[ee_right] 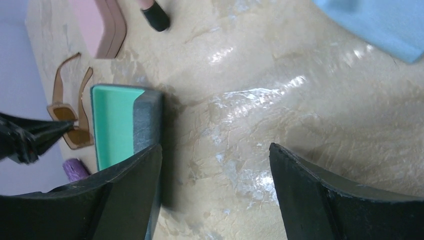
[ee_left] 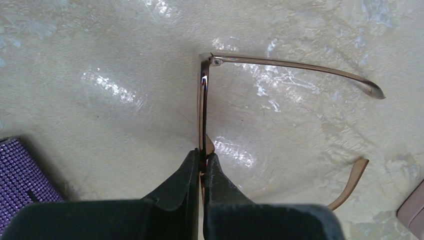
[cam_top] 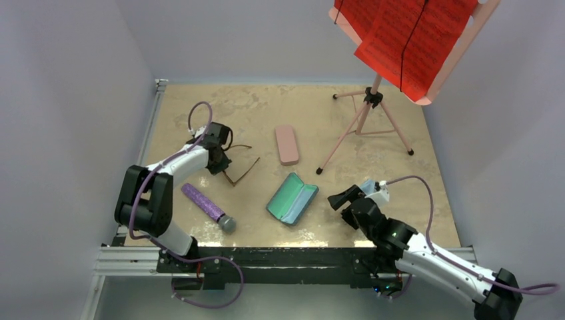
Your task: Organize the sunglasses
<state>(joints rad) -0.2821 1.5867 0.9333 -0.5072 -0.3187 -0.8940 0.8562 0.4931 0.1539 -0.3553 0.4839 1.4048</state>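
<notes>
The dark brown sunglasses (cam_top: 244, 173) sit left of centre on the table, with their temple arms spread open. My left gripper (cam_top: 221, 163) is shut on their front frame. In the left wrist view the frame (ee_left: 202, 100) stands edge-on, pinched between the fingertips of the left gripper (ee_left: 202, 162), and one temple arm (ee_left: 300, 66) reaches right. My right gripper (cam_top: 341, 200) is open and empty, low over bare table just right of the open blue-grey case (cam_top: 292, 198). The right wrist view shows the right gripper (ee_right: 215, 155), the case's teal lining (ee_right: 116, 122) and the brown sunglasses (ee_right: 70, 122). The pink-purple pair is out of view.
A closed pink case (cam_top: 287, 144) lies at centre back. A purple glittery microphone (cam_top: 203, 202) lies near the left arm. A light blue cloth (ee_right: 380, 25) lies beside the right gripper. A pink music stand (cam_top: 370, 110) with red sheets stands at the back right.
</notes>
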